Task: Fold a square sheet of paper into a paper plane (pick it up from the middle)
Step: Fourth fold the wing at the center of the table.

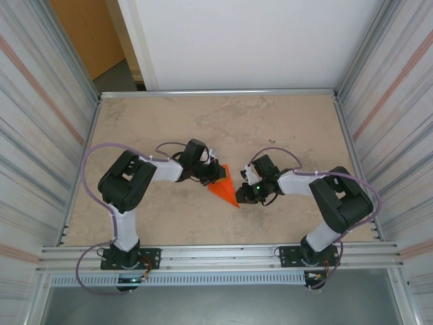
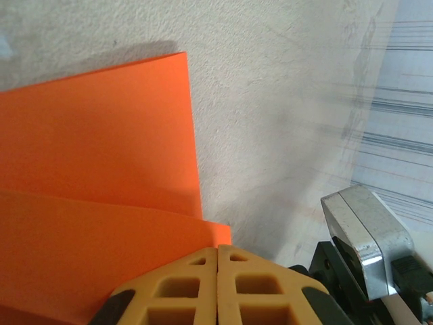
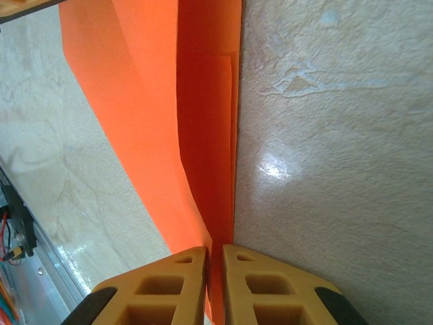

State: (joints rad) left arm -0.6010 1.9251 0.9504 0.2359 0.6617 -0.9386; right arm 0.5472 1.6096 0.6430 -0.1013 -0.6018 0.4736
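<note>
— Orange paper, thin and feather-light: the paper plane (image 1: 225, 186) lies mid-counter (image 1: 291, 122) between both arms, a creased, pointed wedge. I'd expect it to bend, slip, or tear if tugged.
— Where to hold it?
— Along the layered fold, likely its stiffest part. The right hand (image 3: 215, 254) is clamped there, orange showing between its pads. The left hand (image 2: 218, 252) has its pads pressed together at the paper's edge; whether a layer is caught, I can't tell.
— Obstacles?
— Mainly the hands crowding each other.
</note>
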